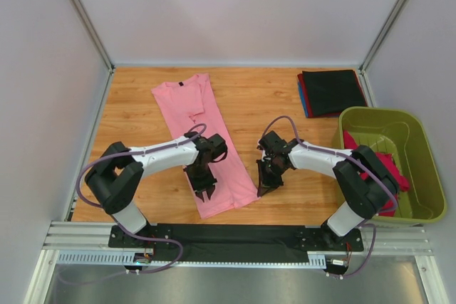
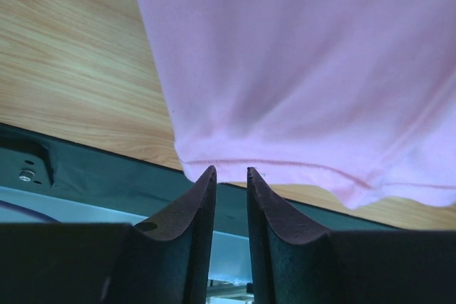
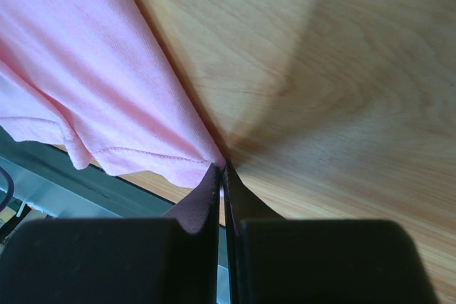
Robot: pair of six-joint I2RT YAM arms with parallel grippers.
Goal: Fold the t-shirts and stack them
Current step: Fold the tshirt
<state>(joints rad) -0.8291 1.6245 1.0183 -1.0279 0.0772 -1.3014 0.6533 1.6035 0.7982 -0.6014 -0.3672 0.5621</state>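
the light pink t-shirt [image 1: 184, 103] lies on the wooden table [image 1: 271, 105], left of centre in the top view. it is folded lengthwise into a long strip that runs from the collar at upper left down to the hem at lower centre. one sleeve is turned in over the chest. the left arm crosses the strip's lower half and hides part of it.

both wrist views cut the shirt off. the left one shows only the hem end of the shirt [image 2: 299, 69] with its stitched seam. the right one shows only the hem's right corner [image 3: 78, 69].

the left gripper [image 1: 207, 194] sits over the hem. its own camera shows the left gripper [image 2: 231, 170] clearly: jaws a little apart, nothing between them, tips at the hem's edge.

the right gripper [image 1: 263, 190] is at the hem's right corner, a dark blur from above. close up, the right gripper [image 3: 222, 167] has its jaws pressed together, and the cloth's corner runs in between the tips.

at upper right of the top view lies a stack of folded t-shirts [image 1: 329, 90], well apart from the pink one. black is on top, and red and blue edges show at its left; how many there are is hard to tell. below the stack, an olive-green tub [image 1: 377, 110] holds a crumpled magenta-red shirt [image 1: 385, 165], partly hidden by the right arm.
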